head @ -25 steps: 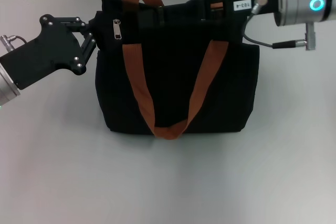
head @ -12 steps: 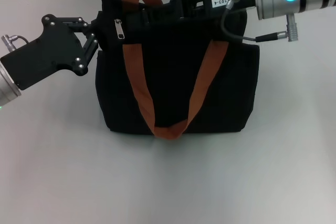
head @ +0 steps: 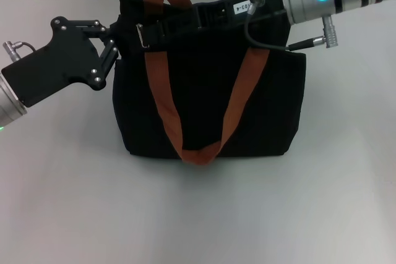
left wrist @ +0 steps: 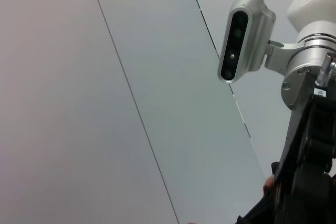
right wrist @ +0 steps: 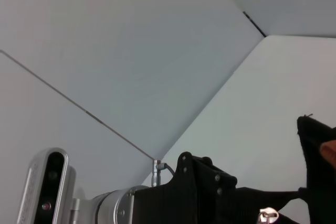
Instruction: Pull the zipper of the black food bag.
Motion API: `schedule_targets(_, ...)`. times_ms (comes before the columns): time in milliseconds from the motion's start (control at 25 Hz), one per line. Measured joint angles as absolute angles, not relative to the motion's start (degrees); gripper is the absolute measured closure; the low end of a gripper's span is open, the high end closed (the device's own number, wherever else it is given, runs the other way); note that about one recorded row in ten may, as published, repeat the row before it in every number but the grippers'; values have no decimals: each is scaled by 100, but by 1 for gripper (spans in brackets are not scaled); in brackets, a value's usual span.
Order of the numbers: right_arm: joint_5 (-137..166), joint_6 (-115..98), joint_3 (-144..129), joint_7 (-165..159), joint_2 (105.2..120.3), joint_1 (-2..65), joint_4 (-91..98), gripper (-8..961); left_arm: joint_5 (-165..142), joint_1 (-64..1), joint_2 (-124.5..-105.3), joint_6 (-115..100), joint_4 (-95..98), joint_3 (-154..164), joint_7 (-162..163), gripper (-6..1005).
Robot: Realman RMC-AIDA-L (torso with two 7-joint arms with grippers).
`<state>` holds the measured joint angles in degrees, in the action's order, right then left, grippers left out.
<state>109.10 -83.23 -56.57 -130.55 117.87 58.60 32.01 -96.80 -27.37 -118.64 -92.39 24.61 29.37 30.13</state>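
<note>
The black food bag (head: 207, 100) stood upright on the counter (head: 198, 214). At its top left end sat the zipper (head: 143, 35), with the left pincer (head: 116, 44) just beside it and the right pincer (head: 170, 24) reaching along the bag's top.

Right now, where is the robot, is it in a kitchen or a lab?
Probably a lab or test room, not a kitchen. A bare, plain white tabletop holds only the boxy black fabric food bag with orange-brown handles, and the wall behind is plain grey panels. No kitchen things show.
</note>
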Motion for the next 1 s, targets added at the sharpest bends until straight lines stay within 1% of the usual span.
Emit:
schedule_targets(640, 10926, -8054, -5777, -13096, 11813, 5952, 3216, 501, -9676, -2904, -11865, -9398, 2461, 2952, 3057, 976)
schedule_targets(1000, 10934, -7964, -5908, -13072, 11813, 5986, 3236, 531, -9675, -2916, -11864, -9420, 2461, 2956, 3065, 976)
